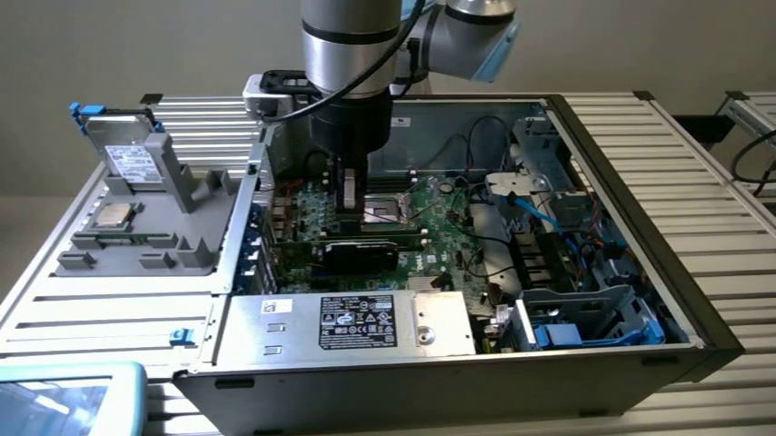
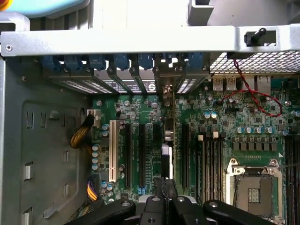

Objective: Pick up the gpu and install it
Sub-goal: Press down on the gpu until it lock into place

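While the arm reaches down into the open computer case (image 1: 679,300), the gripper (image 1: 352,216) is clenched empty by the gpu (image 1: 354,252) — card standing on edge over the motherboard (image 1: 449,241), black cooler facing the exterior camera. Seen from the wrist, the gripper (image 2: 167,190) is shut on nothing by the gpu (image 2: 167,140), which stands edge-on, between two black expansion slots (image 2: 140,154) (seated or not — cannot tell). Empty CPU socket (image 2: 255,187) sits nearby; a drive fixture (image 1: 145,200) is on the exterior view's left.

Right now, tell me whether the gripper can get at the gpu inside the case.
Probably yes: the gripper looks already close to the gpu's top edge, the card standing edge-on among the motherboard slots, with nothing between them.
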